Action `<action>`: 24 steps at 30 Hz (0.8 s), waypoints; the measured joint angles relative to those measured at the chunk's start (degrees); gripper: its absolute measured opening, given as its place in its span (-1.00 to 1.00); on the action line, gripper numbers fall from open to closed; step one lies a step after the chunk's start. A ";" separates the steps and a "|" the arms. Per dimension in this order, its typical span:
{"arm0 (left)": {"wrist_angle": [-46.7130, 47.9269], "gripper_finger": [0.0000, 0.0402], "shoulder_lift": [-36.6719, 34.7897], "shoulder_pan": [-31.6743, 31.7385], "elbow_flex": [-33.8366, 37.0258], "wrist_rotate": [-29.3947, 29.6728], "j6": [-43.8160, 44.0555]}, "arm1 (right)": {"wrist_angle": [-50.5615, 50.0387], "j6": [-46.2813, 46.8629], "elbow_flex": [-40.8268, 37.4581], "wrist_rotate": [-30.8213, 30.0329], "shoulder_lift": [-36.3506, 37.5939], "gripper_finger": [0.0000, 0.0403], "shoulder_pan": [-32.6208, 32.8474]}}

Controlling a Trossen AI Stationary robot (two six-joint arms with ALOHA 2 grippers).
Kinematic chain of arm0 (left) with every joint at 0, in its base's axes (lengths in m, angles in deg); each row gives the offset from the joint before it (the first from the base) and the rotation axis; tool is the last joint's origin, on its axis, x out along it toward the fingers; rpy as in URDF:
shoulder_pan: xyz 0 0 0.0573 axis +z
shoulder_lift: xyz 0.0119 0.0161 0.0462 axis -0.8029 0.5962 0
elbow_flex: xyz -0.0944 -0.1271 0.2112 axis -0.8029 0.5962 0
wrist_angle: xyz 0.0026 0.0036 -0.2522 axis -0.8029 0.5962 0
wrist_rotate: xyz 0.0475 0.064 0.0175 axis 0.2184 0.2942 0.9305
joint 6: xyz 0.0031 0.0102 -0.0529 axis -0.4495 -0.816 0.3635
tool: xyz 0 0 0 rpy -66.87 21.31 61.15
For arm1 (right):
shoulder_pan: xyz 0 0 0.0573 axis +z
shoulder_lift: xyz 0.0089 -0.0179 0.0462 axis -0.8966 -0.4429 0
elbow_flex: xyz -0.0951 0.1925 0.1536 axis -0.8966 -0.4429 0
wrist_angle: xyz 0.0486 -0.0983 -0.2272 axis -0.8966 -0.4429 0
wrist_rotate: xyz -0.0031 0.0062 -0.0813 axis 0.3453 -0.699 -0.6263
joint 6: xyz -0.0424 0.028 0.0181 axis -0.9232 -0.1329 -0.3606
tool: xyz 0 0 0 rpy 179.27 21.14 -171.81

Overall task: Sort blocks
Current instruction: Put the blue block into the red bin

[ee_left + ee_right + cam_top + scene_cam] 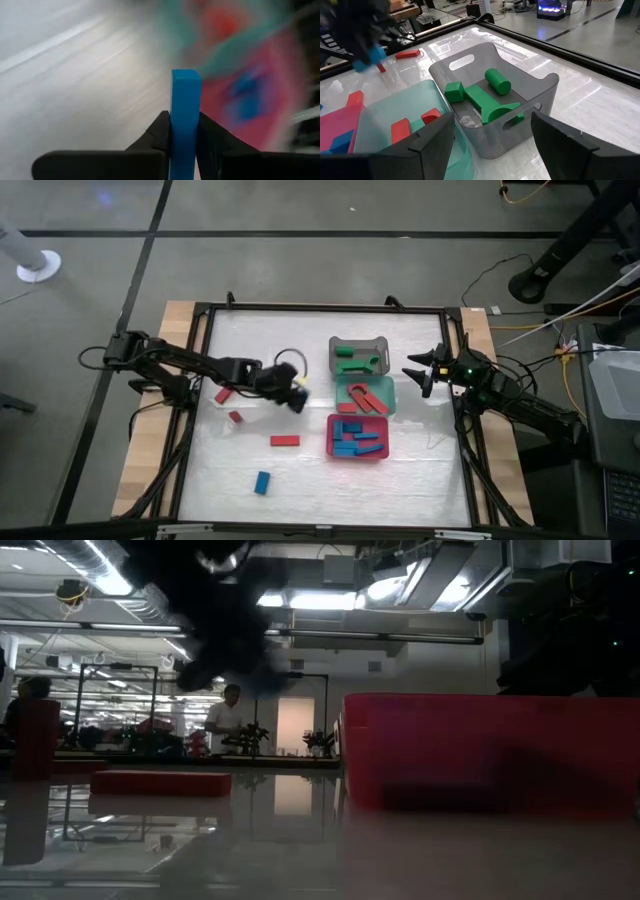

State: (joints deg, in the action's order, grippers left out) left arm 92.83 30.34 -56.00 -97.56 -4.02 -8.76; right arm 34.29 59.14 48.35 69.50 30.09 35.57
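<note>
Gripping a blue bar (pixel 185 120) upright between its fingers, the left gripper (pixel 293 394) hangs above the middle of the table (pixel 420 480), just left of the three trays. The bar stands pinched at its lower half, its top end free; the left wrist view is smeared, so how deep it sits in the claw is hard to say.

Green blocks (pixel 485 95) lie in the grey tray (pixel 357 356) toward the far edge, red ones in the teal tray (pixel 365 397) beside it, blue ones in the red tray (pixel 357 436) nearer the front. Three red blocks (pixel 284 440) and one blue block (pixel 262 482) lie loose on the left half of the table.

The right gripper (pixel 428 372) waits at the right edge, jaws wide apart and empty.

These bars look rigid, light and smooth-faced, likely to slip or twist if pinched near an end. The safest hold seems across the two long flat sides at mid-length, as the loose blue one would need
</note>
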 joint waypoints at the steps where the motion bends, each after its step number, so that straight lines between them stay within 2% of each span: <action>1: -5.99 -0.81 0.00 0.16 -0.20 0.59 -0.55 | 0.00 0.00 0.01 0.00 0.00 0.31 0.00; 4: -21.28 -0.81 0.00 0.31 -0.25 3.21 -4.11 | 0.00 -0.01 0.01 0.00 0.00 0.31 0.00; 7: -28.39 -0.78 -0.02 -0.21 -0.27 4.08 -9.32 | 0.00 0.00 0.01 -0.01 -0.01 0.31 0.00; 14: -31.76 -0.75 1.06 -4.34 -0.23 4.44 -14.61 | 0.00 0.00 -0.01 -0.01 -0.01 0.31 0.00; 18: -36.96 -0.75 5.15 -6.56 -0.88 4.68 -16.37 | 0.00 0.00 0.01 0.01 0.00 0.31 0.00; 24: -37.98 -0.68 12.45 -7.69 -2.87 4.65 -26.69 | 0.00 -0.02 0.00 0.00 -0.01 0.31 0.00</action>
State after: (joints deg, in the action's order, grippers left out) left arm 54.85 42.79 -63.69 -100.44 0.63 -35.45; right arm 34.29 59.12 48.35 69.50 30.08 35.57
